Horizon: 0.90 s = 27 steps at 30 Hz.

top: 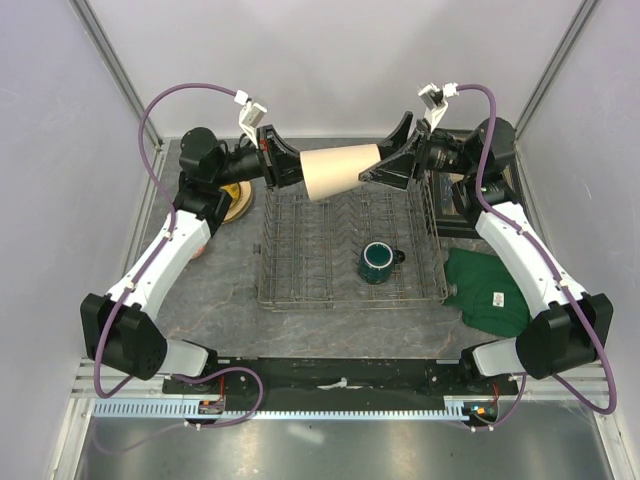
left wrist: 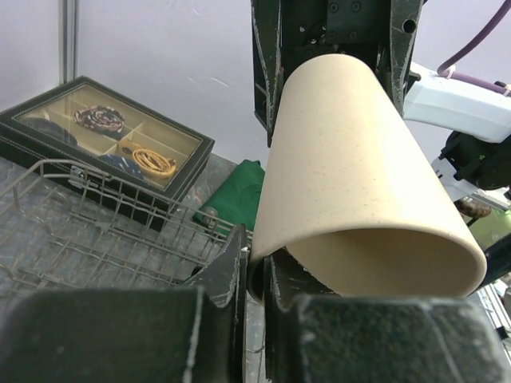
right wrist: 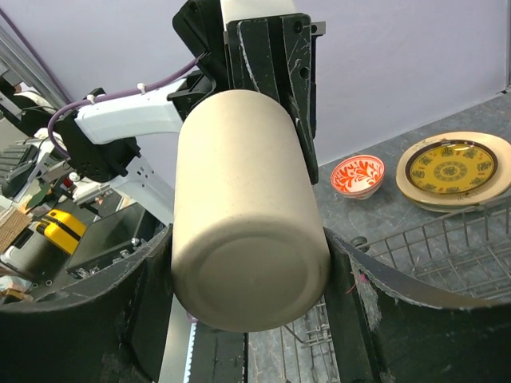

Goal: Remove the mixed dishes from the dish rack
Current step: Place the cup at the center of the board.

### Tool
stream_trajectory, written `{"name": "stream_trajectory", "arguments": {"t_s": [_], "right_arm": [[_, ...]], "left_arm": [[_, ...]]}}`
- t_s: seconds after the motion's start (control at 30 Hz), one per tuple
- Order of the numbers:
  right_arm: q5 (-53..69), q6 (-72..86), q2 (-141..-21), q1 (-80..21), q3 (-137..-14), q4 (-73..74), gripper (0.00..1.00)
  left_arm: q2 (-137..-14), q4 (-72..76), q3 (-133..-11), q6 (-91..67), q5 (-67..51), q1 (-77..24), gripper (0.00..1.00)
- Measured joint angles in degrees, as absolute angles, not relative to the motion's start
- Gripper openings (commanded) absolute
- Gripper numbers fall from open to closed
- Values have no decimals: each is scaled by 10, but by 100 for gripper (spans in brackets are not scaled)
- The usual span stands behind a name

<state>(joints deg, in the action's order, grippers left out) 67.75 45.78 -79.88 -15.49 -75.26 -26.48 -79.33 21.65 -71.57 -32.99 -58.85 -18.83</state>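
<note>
The tall beige tumbler point(top: 340, 168) hangs sideways above the back of the grey wire dish rack point(top: 300, 280), held at both ends. My left gripper point(top: 300, 172) is shut on its wide rim, the wall pinched between the fingers point(left wrist: 257, 247). My right gripper point(top: 385, 158) clasps the narrow base point(right wrist: 247, 263), a finger pressed on each side. The dark green mug point(top: 378, 262) stands in the rack. The gold-brown plate point(right wrist: 453, 167) lies on the pale plate point(right wrist: 423, 198) left of the rack, beside the red-and-white bowl point(right wrist: 358, 174).
The dark glass-lidded box point(top: 455, 215) sits right of the rack and also shows in the left wrist view point(left wrist: 112, 144). The green folded cloth point(top: 490, 285) lies at the right front. The plates point(top: 237, 200) sit under my left arm. Walls close in on both sides.
</note>
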Motion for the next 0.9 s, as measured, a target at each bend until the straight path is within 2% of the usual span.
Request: {"name": "stream_trajectory", "arguments": {"t_s": [0.13, 0.17, 0.23, 0.53, 0.73, 0.9], "right_arm": [[681, 458, -799, -155, -747, -267, 83], [681, 454, -799, -155, -746, -267, 92], [679, 446, -799, -155, -745, -257, 97], [679, 377, -799, -157, -744, -181, 98], [679, 324, -790, -157, -744, -120, 98], [675, 276, -773, -157, -743, -71, 98]], "left_arm": [[-793, 218, -715, -332, -592, -188, 2], [-792, 219, -714, -335, -592, -187, 2], [-788, 222, -710, -340, -591, -188, 1], [-759, 230, -691, -352, -591, -165, 2], [-737, 223, -689, -357, -591, -114, 1], [-731, 96, -732, -296, -587, -58, 2]]}}
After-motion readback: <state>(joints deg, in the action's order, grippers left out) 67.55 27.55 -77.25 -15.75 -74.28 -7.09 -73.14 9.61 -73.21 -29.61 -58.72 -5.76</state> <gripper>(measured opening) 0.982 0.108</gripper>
